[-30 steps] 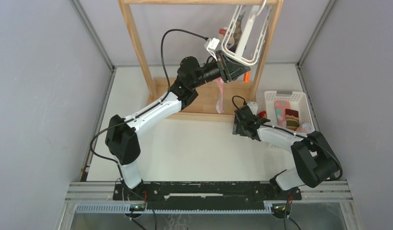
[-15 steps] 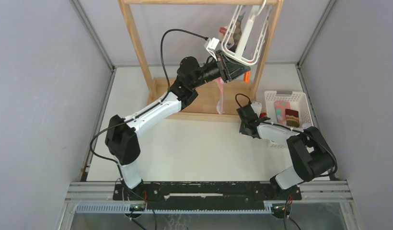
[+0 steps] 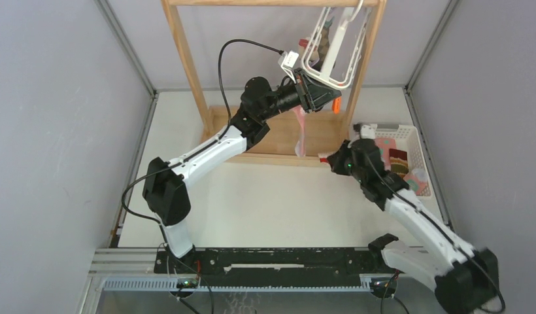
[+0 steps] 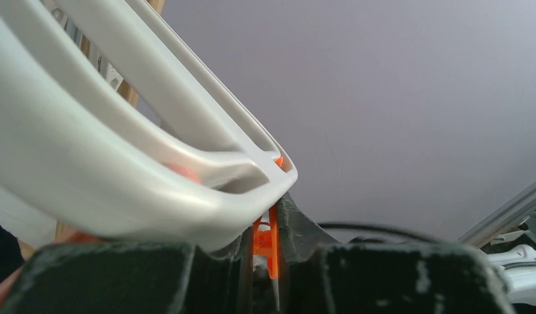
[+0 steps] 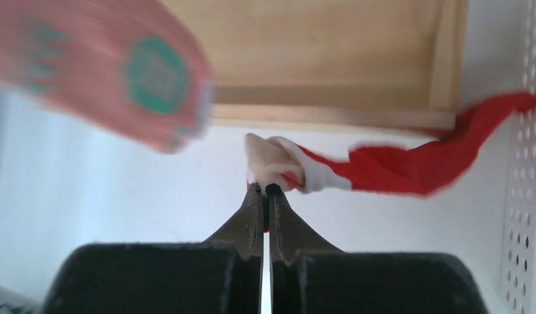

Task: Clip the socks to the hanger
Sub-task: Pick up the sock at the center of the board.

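The white hanger hangs from the wooden rack's top bar, and its frame fills the left wrist view. My left gripper is shut on one of its orange clips. A pink sock with teal dots dangles below the hanger. A dark sock hangs inside the frame. My right gripper is shut on the white cuff of a red sock, which stretches from the fingertips back to the basket.
The white slatted basket at the right holds a pink sock and a striped sock; its perforated wall edges the right wrist view. The tall wooden rack stands on a flat wooden base at the back.
My right gripper has shut on the red sock and the arm has swung up. The left arm has not moved.
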Motion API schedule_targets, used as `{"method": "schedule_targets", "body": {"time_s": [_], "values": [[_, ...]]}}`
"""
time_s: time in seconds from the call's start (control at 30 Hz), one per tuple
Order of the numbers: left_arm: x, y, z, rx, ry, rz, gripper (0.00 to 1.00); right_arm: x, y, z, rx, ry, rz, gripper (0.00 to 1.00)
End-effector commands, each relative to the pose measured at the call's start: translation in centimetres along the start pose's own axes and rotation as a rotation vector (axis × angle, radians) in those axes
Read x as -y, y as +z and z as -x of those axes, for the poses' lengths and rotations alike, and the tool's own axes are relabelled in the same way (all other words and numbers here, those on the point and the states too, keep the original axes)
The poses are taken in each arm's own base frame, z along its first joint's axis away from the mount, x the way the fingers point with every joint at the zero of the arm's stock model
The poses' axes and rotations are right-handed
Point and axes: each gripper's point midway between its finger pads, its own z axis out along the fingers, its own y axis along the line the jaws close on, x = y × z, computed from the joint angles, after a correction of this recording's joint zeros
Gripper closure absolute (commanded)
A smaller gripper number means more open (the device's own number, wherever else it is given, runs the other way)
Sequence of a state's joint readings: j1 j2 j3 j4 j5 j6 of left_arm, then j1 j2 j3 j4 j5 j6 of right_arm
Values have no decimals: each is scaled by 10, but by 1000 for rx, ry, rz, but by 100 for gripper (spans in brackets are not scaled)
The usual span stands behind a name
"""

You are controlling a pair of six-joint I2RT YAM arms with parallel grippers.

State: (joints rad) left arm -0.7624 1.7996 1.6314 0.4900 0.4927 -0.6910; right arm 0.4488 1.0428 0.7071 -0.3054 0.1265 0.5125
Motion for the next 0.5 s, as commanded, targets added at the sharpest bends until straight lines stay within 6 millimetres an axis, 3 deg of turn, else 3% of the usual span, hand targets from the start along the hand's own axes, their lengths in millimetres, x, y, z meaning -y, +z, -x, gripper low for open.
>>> {"method": "schedule_targets", "body": {"time_s": [0.0, 0.23, 0.47], "values": [[23, -10, 0, -39, -27, -43, 100, -35, -50, 37, 157, -67, 274, 100], [31, -11, 4, -31, -39, -65, 100, -65, -112, 60, 334, -73, 656, 100], [38, -13, 8, -21, -52, -85, 100, -84, -148, 76, 461, -75, 857, 100]]}}
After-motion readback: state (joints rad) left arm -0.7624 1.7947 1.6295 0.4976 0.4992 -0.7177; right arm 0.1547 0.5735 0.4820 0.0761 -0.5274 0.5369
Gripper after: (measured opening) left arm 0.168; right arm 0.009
